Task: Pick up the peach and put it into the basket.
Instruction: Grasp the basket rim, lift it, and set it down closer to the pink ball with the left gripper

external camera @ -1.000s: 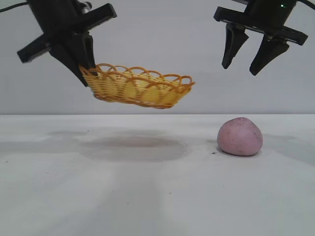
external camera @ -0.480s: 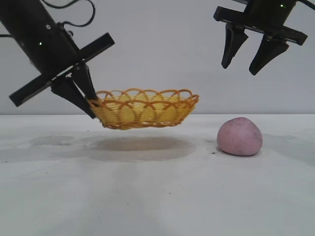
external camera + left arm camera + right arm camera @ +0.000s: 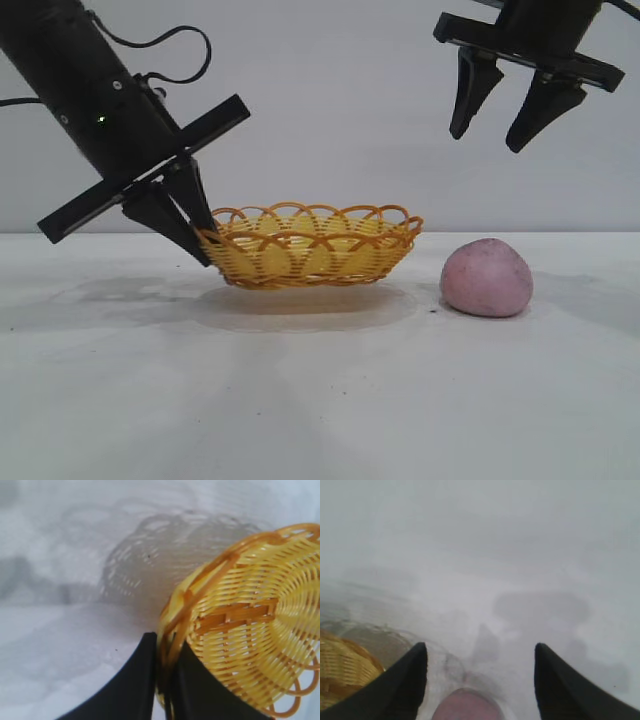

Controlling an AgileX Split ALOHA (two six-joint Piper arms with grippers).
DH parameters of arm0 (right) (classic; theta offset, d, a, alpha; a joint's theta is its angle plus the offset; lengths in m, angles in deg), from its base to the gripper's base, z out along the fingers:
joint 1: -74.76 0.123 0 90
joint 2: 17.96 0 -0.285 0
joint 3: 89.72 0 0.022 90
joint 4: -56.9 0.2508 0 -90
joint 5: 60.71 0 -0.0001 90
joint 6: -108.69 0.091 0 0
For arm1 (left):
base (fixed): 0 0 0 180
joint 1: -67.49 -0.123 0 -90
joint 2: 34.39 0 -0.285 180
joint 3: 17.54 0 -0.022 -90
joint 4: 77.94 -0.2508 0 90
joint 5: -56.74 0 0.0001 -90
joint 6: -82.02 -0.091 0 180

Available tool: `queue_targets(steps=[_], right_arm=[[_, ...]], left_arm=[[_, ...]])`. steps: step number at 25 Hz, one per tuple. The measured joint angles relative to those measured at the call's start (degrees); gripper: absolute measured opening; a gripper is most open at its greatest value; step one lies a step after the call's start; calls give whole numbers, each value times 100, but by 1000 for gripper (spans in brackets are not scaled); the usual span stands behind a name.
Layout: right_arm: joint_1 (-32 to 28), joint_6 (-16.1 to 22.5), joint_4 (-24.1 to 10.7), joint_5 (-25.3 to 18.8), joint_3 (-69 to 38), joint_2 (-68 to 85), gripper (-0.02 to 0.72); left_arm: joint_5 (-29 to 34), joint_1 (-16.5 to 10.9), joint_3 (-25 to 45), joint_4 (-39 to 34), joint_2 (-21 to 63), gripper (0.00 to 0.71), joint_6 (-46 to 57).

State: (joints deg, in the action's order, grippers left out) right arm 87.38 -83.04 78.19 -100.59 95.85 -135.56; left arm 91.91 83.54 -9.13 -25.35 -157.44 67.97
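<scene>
Left end effector (image 3: 203, 243) clamped on basket (image 3: 312, 245) rim at basket's 9 o'clock end; basket held just above desk (image 3: 320, 400), slightly tilted. Peach (image 3: 487, 278) on desk just beside basket, at its 3 o'clock, apart. Right end effector (image 3: 515, 118) released, fingers spread, hanging above peach at 12 o'clock, well apart.

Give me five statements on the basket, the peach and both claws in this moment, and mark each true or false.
1. The left claw grips the basket by its rim. True.
2. The peach lies inside the basket. False: it sits on the table, beside the basket.
3. The right claw hangs open above the peach. True.
4. The right claw holds the peach. False: it holds nothing.
5. The basket is empty. True.
</scene>
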Motion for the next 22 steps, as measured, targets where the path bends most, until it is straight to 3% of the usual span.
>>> queue_targets(steps=[1, 2, 6, 10, 14, 20, 22], right_arm=[[0, 0, 0, 0, 0, 0, 447], [0, 0, 0, 0, 0, 0, 447], [0, 0, 0, 0, 0, 0, 447], [0, 0, 0, 0, 0, 0, 447], [0, 0, 0, 0, 0, 0, 447], [0, 0, 0, 0, 0, 0, 447], [0, 0, 3, 0, 0, 0, 447]], left_arm=[[-11, 0, 0, 12, 0, 66, 0], [-11, 0, 0, 12, 0, 141, 0], [-11, 0, 0, 32, 0, 272, 0], [72, 0, 0, 17, 0, 261, 0], [483, 0, -283, -478, 0, 261, 0], [1206, 0, -1043, -2017, 122, 261, 206], [1384, 0, -1294, -2822, 217, 319, 485]])
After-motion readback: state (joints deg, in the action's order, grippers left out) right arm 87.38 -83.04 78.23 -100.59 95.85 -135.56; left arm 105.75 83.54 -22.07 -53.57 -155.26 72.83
